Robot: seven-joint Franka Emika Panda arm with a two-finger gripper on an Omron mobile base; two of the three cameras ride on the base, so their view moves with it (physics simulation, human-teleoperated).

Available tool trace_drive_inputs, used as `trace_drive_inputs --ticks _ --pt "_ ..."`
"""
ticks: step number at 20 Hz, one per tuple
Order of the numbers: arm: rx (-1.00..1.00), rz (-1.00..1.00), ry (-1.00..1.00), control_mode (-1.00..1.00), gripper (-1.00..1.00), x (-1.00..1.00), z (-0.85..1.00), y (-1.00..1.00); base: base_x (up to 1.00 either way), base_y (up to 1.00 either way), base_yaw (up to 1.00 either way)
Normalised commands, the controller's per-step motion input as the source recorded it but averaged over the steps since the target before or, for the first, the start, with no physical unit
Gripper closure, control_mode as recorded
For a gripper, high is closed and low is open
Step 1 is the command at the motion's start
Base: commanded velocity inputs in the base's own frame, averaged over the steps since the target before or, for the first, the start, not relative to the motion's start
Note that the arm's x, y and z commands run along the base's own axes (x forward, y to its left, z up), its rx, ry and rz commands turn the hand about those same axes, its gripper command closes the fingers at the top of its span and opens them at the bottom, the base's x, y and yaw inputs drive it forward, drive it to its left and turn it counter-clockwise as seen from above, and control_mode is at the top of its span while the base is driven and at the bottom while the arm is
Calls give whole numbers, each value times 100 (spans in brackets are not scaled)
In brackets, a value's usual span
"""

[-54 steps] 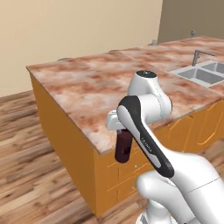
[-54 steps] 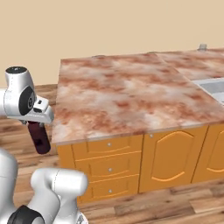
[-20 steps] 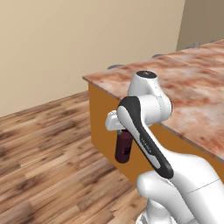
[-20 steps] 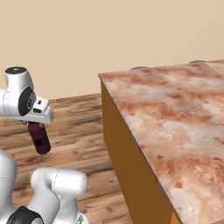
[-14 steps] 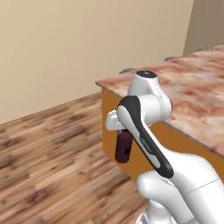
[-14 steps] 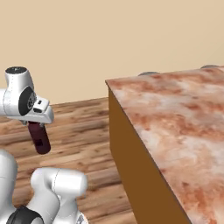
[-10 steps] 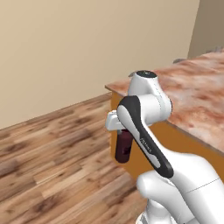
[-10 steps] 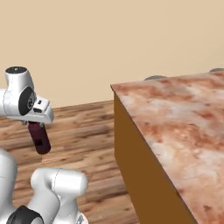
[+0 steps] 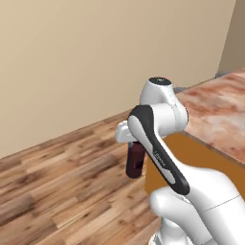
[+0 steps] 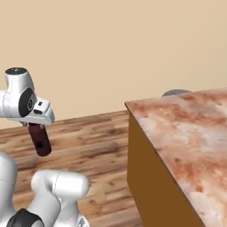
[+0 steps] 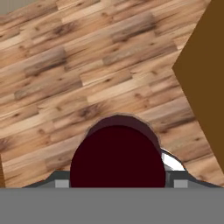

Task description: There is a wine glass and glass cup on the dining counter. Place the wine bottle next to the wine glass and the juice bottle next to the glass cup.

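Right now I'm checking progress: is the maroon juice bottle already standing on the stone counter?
No, the juice bottle hangs in the claw over the wooden floor, beside the counter.

Arm: white, dark joints, folded tight; elbow raised, forearm angled down from the upper joint to the base. Wrist: level, hand pointing downward. Claw (image 9: 136,152): closed around the juice bottle (image 9: 136,161) at its upper end, the bottle hanging upright below the hand, clear of the floor. Hand view: bottle's round maroon cap (image 11: 117,167) between the fingertips.
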Motion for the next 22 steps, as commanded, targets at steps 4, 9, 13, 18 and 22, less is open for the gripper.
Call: trace_drive_inputs --ticks 4,9,13,18,22 --pt "0 0 0 100 100 0 0 0 87 54 0" --pt "0 0 0 100 100 0 0 0 90 50 0" --pt "0 0 0 100 100 0 0 0 91 45 -1" --pt "0 0 0 100 100 0 0 0 89 36 -23" --pt "0 0 0 100 100 0 0 0 84 35 -32"
